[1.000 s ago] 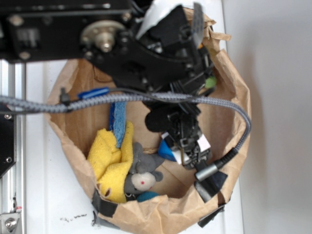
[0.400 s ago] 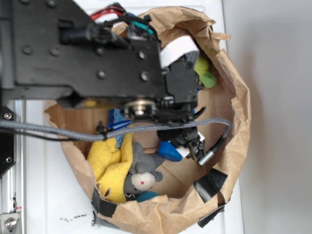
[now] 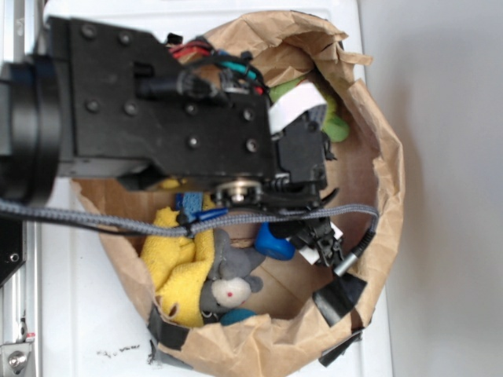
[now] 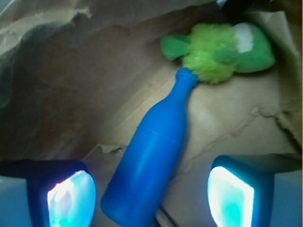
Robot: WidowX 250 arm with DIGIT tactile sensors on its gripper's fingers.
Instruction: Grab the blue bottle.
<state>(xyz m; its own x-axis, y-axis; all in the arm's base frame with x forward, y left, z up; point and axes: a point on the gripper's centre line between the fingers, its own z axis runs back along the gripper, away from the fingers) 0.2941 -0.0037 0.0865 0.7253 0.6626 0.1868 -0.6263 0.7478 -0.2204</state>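
Gripper (image 4: 150,194): black two-finger gripper with pale glowing pads, sitting wide apart at the lower left and lower right of the wrist view; nothing is being clamped.
Gripper fingers (image 4: 71,196): one pad is showing lower left, the other lower right; both are standing clear of the bottle body.
Blue bottle (image 4: 150,161): smooth bright-blue plastic bottle with a cylindrical body and a long narrow neck, lying tilted on the brown paper floor between the two fingers; its flat base is pointing to the lower left of the wrist view, its neck is running to the upper right.
Bottle mouth: touching, or lying just beside, the fuzzy green plush toy (image 4: 222,49) at the upper right of the wrist view.
Bottle in exterior view (image 3: 273,241): only a short blue portion is showing below the black arm, near the centre of the frame.
Robot arm (image 3: 157,126): black metal arm body, covering the upper left and centre of the exterior view and hanging over the bag opening.
Braided grey cable (image 3: 94,220): crossing the exterior view from the left edge to the gripper area.
Brown paper bag (image 3: 377,141): crumpled, open-topped, enclosing all the objects.
Grey mouse toy (image 3: 228,284): lying in the lower centre of the bag, resting against the yellow cloth (image 3: 177,271).
Small teal round object (image 3: 234,316): sitting just below the mouse toy.
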